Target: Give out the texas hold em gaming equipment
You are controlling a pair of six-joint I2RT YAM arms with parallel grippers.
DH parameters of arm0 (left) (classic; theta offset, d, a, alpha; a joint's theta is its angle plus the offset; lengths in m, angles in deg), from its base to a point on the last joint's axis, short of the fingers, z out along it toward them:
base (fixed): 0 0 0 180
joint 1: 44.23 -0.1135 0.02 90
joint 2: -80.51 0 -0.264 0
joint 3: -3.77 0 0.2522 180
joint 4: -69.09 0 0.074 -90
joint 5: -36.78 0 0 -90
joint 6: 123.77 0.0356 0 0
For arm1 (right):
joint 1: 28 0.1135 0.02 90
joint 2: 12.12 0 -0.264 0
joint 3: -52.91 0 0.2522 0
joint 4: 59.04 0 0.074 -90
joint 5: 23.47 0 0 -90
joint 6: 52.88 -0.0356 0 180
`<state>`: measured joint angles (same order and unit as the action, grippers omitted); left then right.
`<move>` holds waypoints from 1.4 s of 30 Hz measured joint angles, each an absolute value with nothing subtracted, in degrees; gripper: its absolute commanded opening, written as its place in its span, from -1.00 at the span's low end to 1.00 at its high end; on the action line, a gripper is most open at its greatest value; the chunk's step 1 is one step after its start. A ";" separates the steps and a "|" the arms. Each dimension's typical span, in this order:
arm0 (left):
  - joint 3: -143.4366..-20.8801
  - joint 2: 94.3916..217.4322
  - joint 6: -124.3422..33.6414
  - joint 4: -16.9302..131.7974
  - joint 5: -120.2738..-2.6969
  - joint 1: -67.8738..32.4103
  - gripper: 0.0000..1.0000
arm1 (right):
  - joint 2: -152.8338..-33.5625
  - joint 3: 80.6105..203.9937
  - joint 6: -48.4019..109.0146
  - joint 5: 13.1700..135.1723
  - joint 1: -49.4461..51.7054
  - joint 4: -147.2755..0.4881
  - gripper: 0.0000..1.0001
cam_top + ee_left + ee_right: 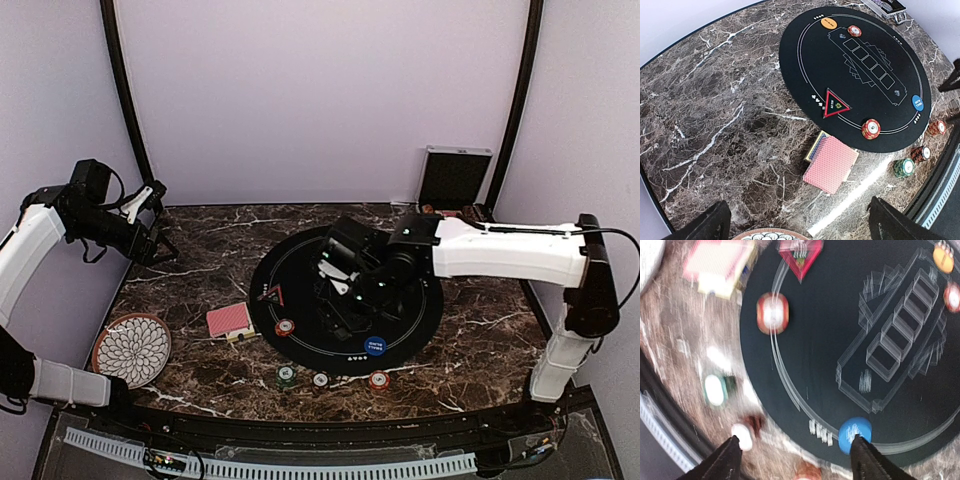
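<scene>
Over the black mat (830,300), my right claw (797,460) hangs spread by the blue button disc (855,434); likely light, slick: pinch rim.

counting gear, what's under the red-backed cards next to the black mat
A yellow-and-blue edged item pokes out beneath the red-backed cards, on the marble table. Its face is covered, so I can't identify it.

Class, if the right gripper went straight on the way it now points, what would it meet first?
Probably the black mat near its edge, close beside the blue button disc. The right gripper points down there, open; blur leaves depth uncertain.
</scene>
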<state>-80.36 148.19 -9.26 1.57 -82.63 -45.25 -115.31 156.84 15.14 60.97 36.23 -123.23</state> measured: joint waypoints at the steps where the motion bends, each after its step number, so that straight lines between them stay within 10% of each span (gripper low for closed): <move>1: -80.36 148.19 -9.15 1.51 -82.61 -45.25 0.98 | -112.56 152.58 14.88 61.56 36.75 -123.47 0.67; 20: -80.36 148.19 -8.91 0.63 -82.81 -45.25 0.97 | -103.71 131.86 7.63 65.91 41.61 -124.94 0.78; 42: -80.36 148.19 -8.91 0.33 -82.81 -45.25 0.97 | -110.07 131.88 7.84 64.88 43.27 -121.86 0.39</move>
